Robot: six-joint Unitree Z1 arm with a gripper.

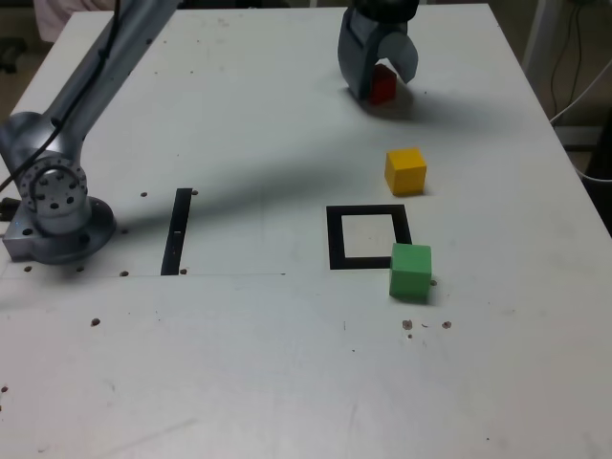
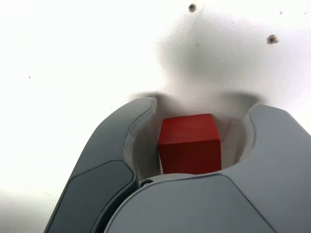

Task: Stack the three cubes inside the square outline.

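The red cube (image 1: 384, 88) sits on the white table at the far side, between the two grey jaws of my gripper (image 1: 380, 80). In the wrist view the red cube (image 2: 189, 143) rests on the table deep between the jaws of the gripper (image 2: 201, 109), with a narrow gap on each side. The yellow cube (image 1: 405, 170) stands nearer, just behind the square outline (image 1: 335, 239). The green cube (image 1: 410, 271) sits on the outline's near corner, on the exterior view's right. Nothing stands inside the outline.
A straight black strip (image 1: 178, 231) lies on the table on the exterior view's left, next to the arm's base (image 1: 57, 206). The arm (image 1: 115, 57) reaches over the table's far side. Small dark screw holes (image 1: 426, 325) dot the surface.
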